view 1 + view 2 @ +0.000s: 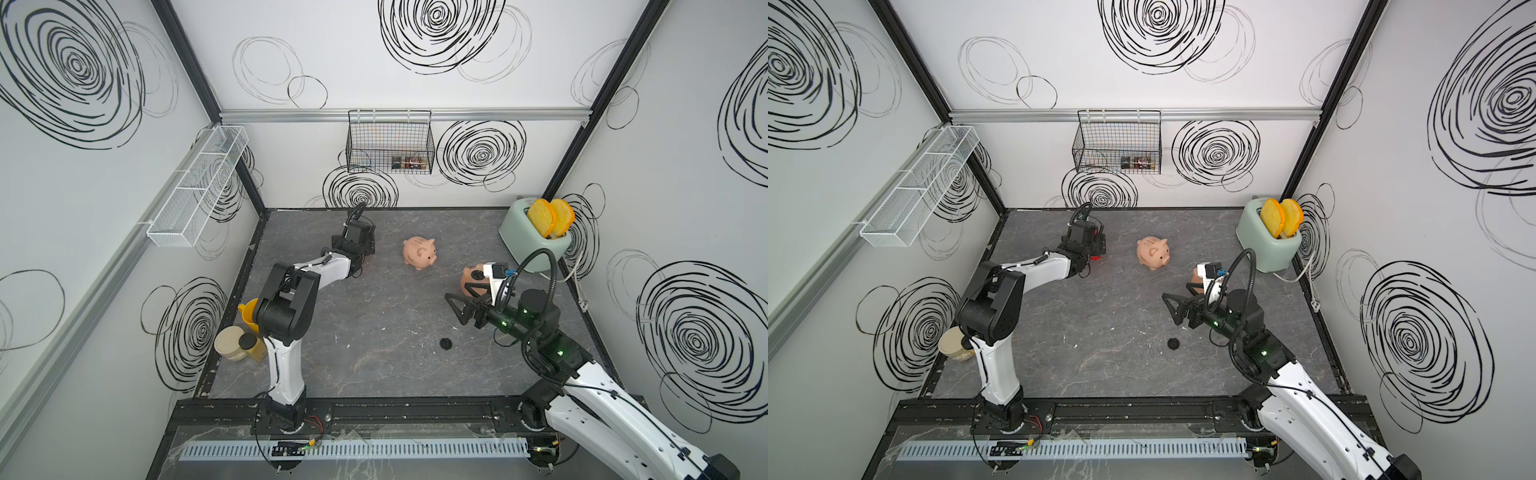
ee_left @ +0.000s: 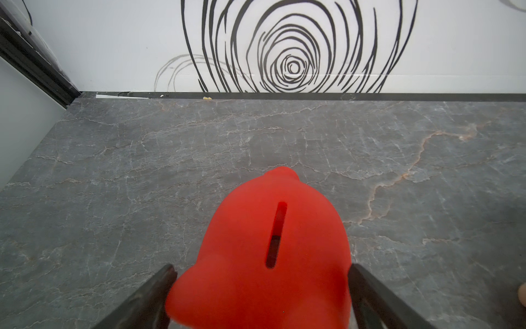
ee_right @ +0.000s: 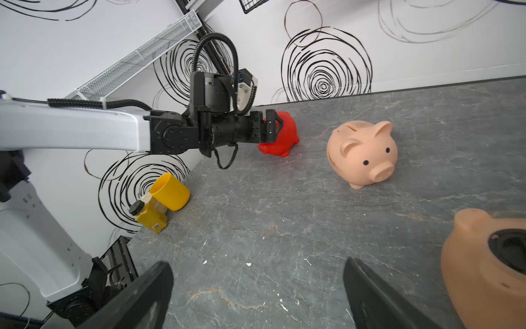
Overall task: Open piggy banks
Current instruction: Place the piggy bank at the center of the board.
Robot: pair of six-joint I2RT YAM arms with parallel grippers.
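A: How many piggy banks in the top views?
B: Three. The pale pink piggy bank (image 1: 419, 252) stands upright mid-table, toward the back. The peach-tan piggy bank (image 1: 470, 283) lies on its side next to the right end effector (image 1: 463, 297). The red piggy bank (image 1: 1096, 257) shows only as a red sliver under the left end effector (image 1: 1098, 249). One black plug (image 1: 446, 343) lies loose on the table (image 1: 374, 374), well apart from all three.
A: And the right end effector?
B: Spread wide, nothing between its jaws.
A: Left wrist view?
B: One pig, the red one: matte, with one coin slot (image 2: 275, 235) along its back, standing on the table near the back wall (image 2: 113, 42). Two dark fingers (image 2: 148, 296) flank it, right by its sides. I cannot tell whether they press on it or stand just clear.
A: Right wrist view?
B: All three again. The red one is farthest, its head end between the left arm's fingers. The pink one is upright on its feet, with two black dot eyes, a round snout, a back slot and brownish scuffs on its flank. The peach-tan one is nearest, belly showing, its round hole open and ringed in black. The right arm's two fingers stand wide apart over the table
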